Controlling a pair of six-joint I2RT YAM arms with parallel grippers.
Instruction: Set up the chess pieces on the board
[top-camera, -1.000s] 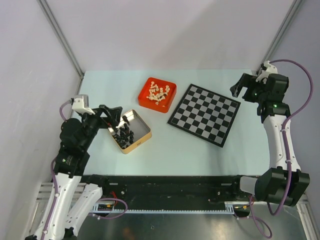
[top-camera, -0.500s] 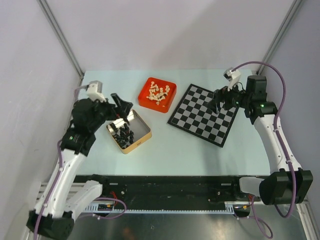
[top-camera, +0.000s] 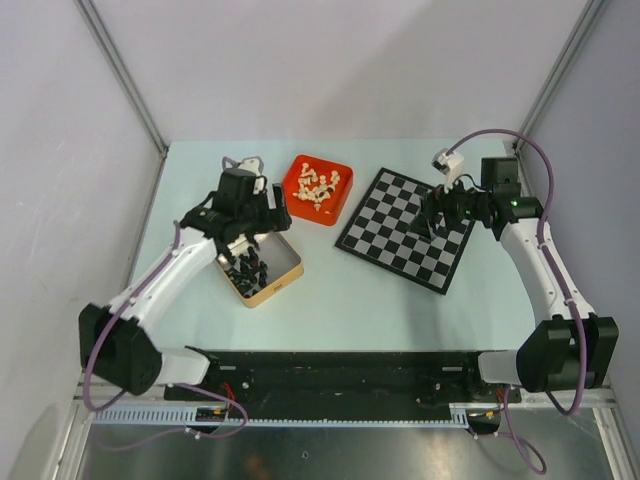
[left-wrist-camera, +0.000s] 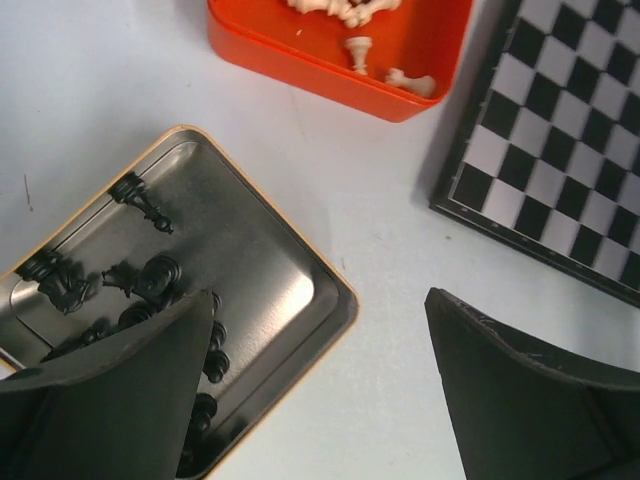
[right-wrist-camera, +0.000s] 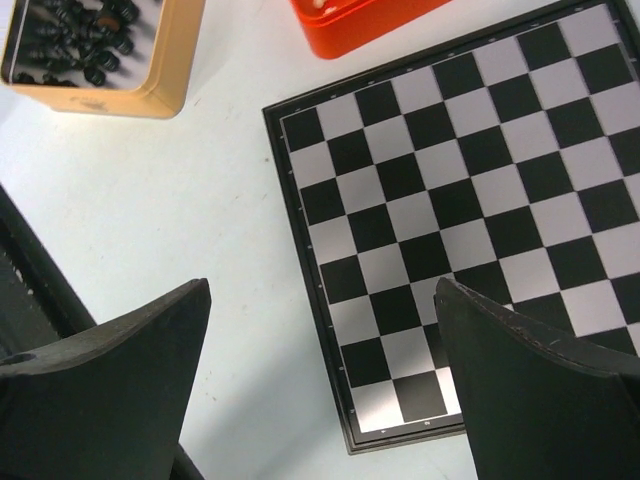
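With jaws spread, our left gripper (left-wrist-camera: 320, 305) overhangs the shiny tin (left-wrist-camera: 344, 300) of glossy chess pieces (left-wrist-camera: 152, 278); our right gripper (right-wrist-camera: 322, 290), the checkered board (right-wrist-camera: 450, 200).

L gripper (top-camera: 265, 217) above tin (top-camera: 287, 279) w/ black pieces (top-camera: 246, 268); R gripper (top-camera: 430, 216) above board (top-camera: 398, 243).

A red tray (top-camera: 305, 214) sits near a gold-rimmed metal tin (top-camera: 281, 256) on the pale blue table (top-camera: 350, 292)
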